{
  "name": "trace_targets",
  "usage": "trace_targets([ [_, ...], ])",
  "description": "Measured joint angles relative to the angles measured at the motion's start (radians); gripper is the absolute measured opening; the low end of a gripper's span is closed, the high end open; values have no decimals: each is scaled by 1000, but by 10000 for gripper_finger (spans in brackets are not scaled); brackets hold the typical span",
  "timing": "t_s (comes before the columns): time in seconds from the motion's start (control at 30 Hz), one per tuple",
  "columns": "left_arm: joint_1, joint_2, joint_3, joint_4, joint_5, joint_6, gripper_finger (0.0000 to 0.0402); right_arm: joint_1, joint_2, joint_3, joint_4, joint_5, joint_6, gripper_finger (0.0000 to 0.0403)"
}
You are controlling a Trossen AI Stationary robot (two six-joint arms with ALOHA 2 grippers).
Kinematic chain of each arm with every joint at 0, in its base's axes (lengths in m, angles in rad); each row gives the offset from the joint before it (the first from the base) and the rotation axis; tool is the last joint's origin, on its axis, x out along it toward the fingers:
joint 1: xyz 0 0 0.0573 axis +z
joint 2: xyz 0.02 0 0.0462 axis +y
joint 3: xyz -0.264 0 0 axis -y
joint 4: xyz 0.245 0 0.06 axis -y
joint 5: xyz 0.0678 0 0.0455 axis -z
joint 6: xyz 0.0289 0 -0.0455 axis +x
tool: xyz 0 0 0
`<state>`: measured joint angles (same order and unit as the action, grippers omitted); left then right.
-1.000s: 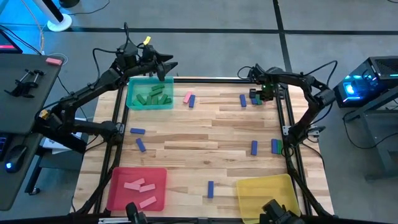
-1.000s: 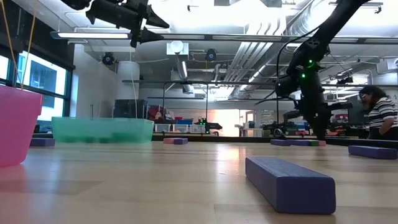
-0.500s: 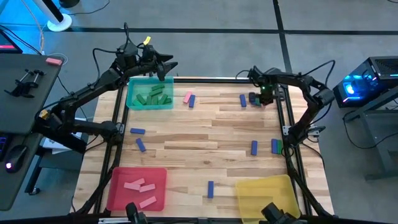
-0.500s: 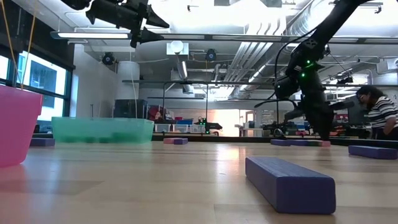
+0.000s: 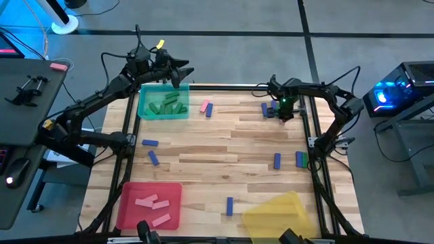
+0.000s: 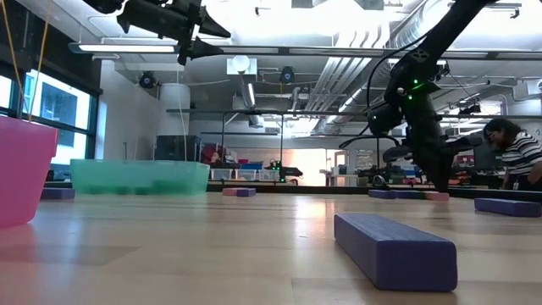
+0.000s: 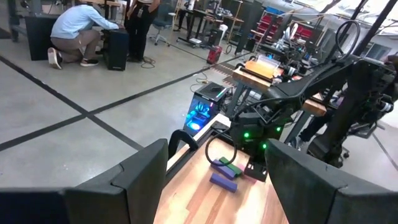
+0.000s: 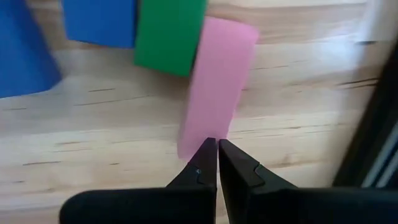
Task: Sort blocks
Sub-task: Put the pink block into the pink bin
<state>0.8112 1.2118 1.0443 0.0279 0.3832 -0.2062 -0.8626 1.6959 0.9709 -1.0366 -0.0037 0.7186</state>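
Note:
My right gripper (image 8: 216, 144) is shut and points down at the table's far right, over a cluster of blocks. The cluster holds a pink block (image 8: 217, 81), a green block (image 8: 169, 37) and a blue block (image 8: 99, 22), all flat on the wood. In the low view the right gripper (image 6: 440, 186) reaches down to the pink block (image 6: 437, 196). My left gripper (image 5: 178, 71) hangs open, high above the far edge beside the green tray (image 5: 163, 116), with nothing between its fingers. My right gripper comes from above, pointing down, with its shut fingertips (image 8: 205, 163) at one short end of the pink block (image 8: 200, 138). The tips touch that end only. The block lies flat on the table beside the green block.
The green tray holds several green blocks. A red tray (image 5: 129, 193) at the near left holds four pink blocks, and a yellow tray (image 5: 278, 211) lies at the near right. Loose blue blocks (image 5: 154, 158) (image 5: 277, 160) (image 5: 230, 206) and a pink-blue pair (image 5: 206, 107) dot the wood. A dark frame rail (image 5: 305, 115) runs close beside the right gripper.
My right gripper has gone a little toward the table's left and near side along the far-right cluster, tipping and rolling slightly, and has stayed shut. The yellow tray has shifted toward the left and turned a little.

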Motion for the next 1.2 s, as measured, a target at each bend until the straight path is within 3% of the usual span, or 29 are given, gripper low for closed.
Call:
trace_targets([
  [0.53,0,0,0,1,0,27,257,37,-1,4,96,-174,23,0],
  [0.77,0,0,0,1,0,27,257,126,0,3,119,-232,76,0],
  [1.2,0,0,0,1,0,27,257,311,9,2,384,-323,245,0],
])
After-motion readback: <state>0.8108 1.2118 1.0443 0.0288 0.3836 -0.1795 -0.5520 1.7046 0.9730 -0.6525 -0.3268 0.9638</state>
